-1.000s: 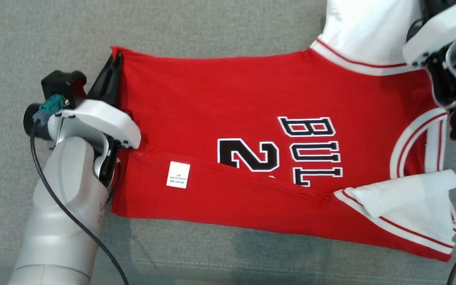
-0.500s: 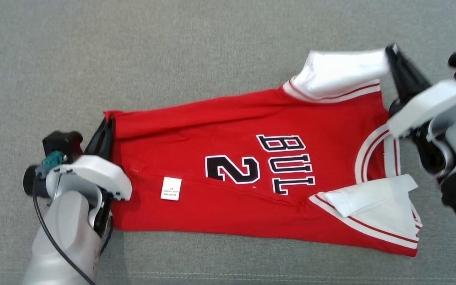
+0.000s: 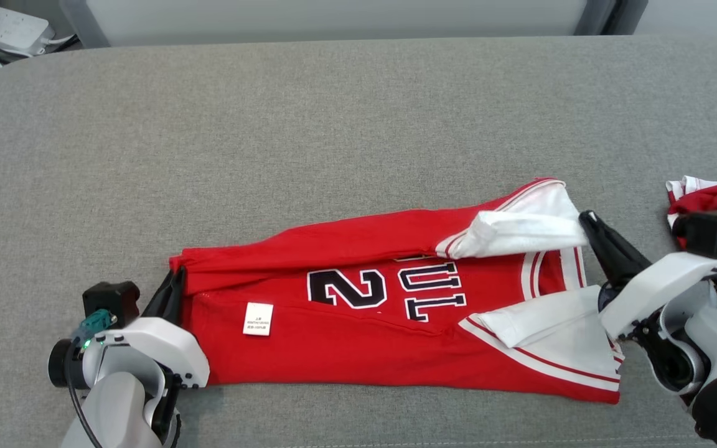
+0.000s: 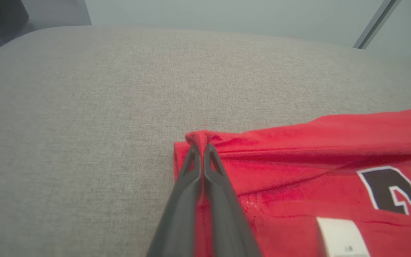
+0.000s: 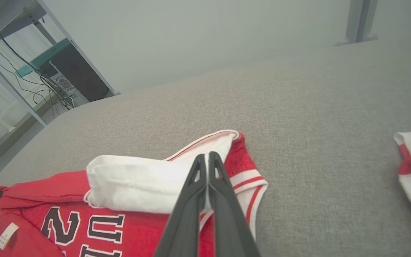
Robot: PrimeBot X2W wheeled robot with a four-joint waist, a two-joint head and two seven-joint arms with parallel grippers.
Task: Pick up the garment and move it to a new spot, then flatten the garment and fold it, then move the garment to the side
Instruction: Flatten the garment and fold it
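Pulled far edge of garment (image 3: 346, 339) over its lettering (image 3: 389, 289) since a second ago, pinching hem (image 3: 187, 292) with left gripper (image 3: 173, 277) and apparently white sleeve (image 3: 520, 227) with right gripper (image 3: 585, 219), near front edge of cushion (image 3: 333, 124); still folding lengthwise, yet to fold crosswise and shift aside.

Far half of the grey fabric surface (image 3: 333, 124) is open across its full width, reachable from either side. The near strip is taken by the red jersey (image 3: 358, 354), lying low, with a raised white sleeve fold (image 3: 520, 227) at its right end. Left gripper (image 3: 176, 275) is pinched on the hem corner and right gripper (image 3: 584, 216) on that sleeve, so both ends are blocked. A narrow bare lane separates the jersey from a second red-and-white garment (image 3: 716, 199) at the right edge. Power strip (image 3: 13, 28) sits off the far-left corner.
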